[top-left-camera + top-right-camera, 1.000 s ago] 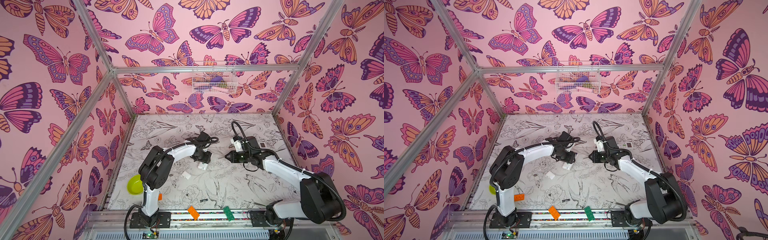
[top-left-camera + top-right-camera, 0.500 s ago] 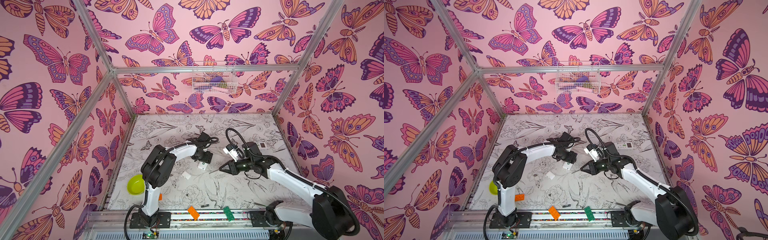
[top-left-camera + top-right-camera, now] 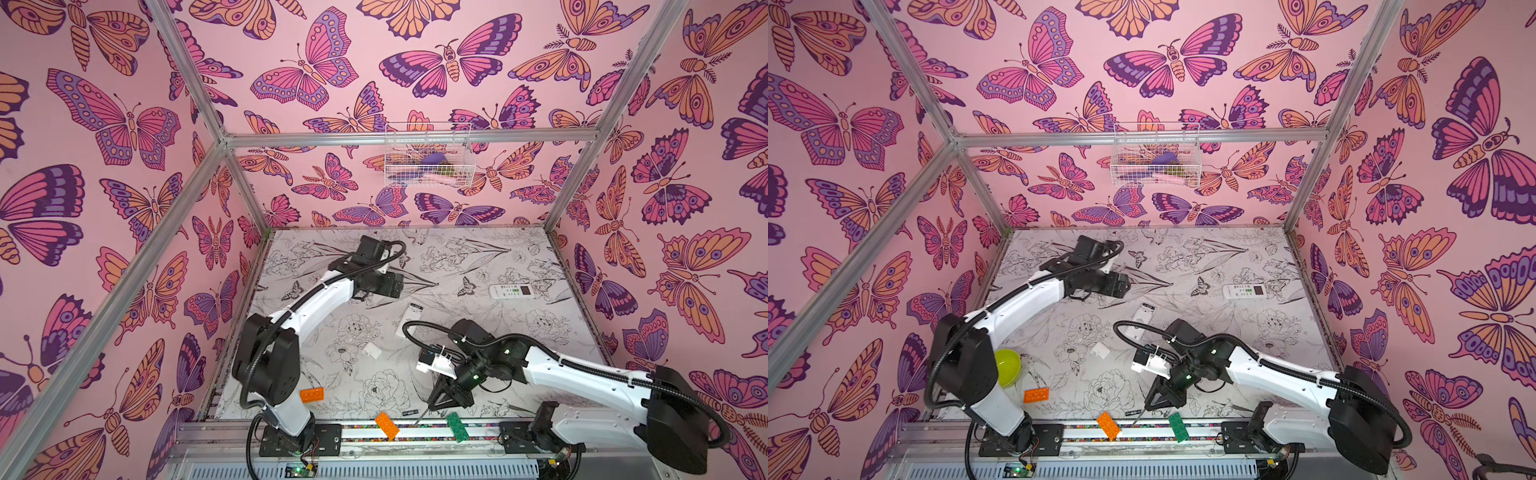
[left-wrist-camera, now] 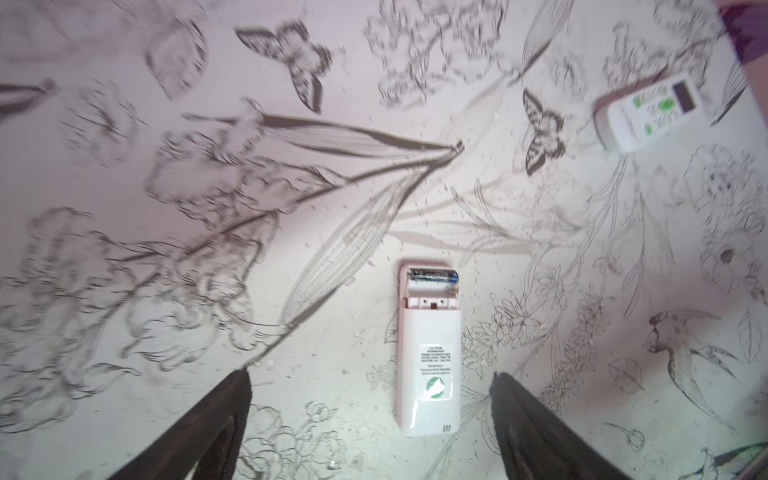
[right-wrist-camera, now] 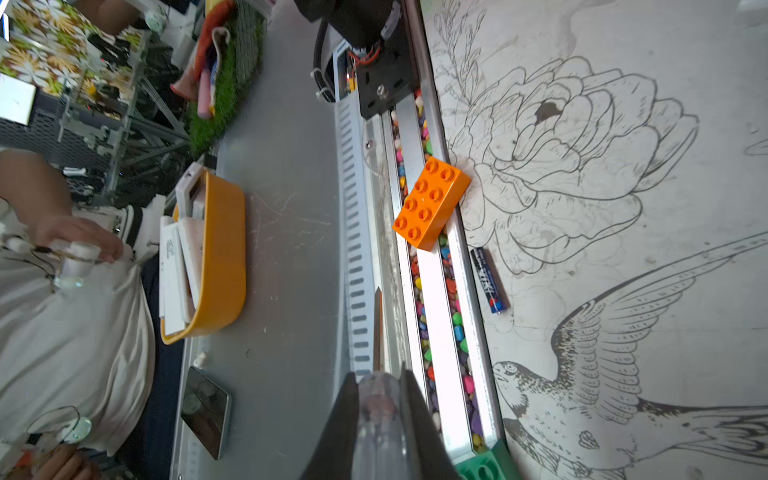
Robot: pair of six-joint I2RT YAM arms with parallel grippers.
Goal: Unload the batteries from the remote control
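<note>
1. L arm: left gripper [image 4: 370, 378] hangs over the table [image 4: 124, 332] with its jaws wide apart and nothing btwn them. In the wrist view its dark fingers [image 4: 216, 415] sit either side of the near end of the open remote [image 4: 428, 365], not touching it.
2. Open remote: white, lying back-up around mid-table, battery bay uncovered at the end away from the gripper.
3. One black battery [image 4: 432, 274] sits in that bay, in the outermost slot. The slot next to it shows bare white plastic.
4. R arm: right gripper [image 5: 379, 374] is low at the front edge, jaws clamped on the clear handle of the tool [image 5: 378, 324]. The metal shaft pokes out over the front rail [image 5: 432, 291], btwn the orange brick [image 5: 430, 203] and the green brick [image 3: 457, 427].
5. Loose black battery [image 5: 489, 280] lies flat on the table just beside the rail, near the orange brick and apart from the tool tip. It shows in both top views.
6. Small white cover [image 3: 372, 350] lies on the table btwn the two arms, well apart from the open remote.
7. Second remote [image 3: 510, 291] lies face-up towards the back right, w/ nothing near it.
</note>
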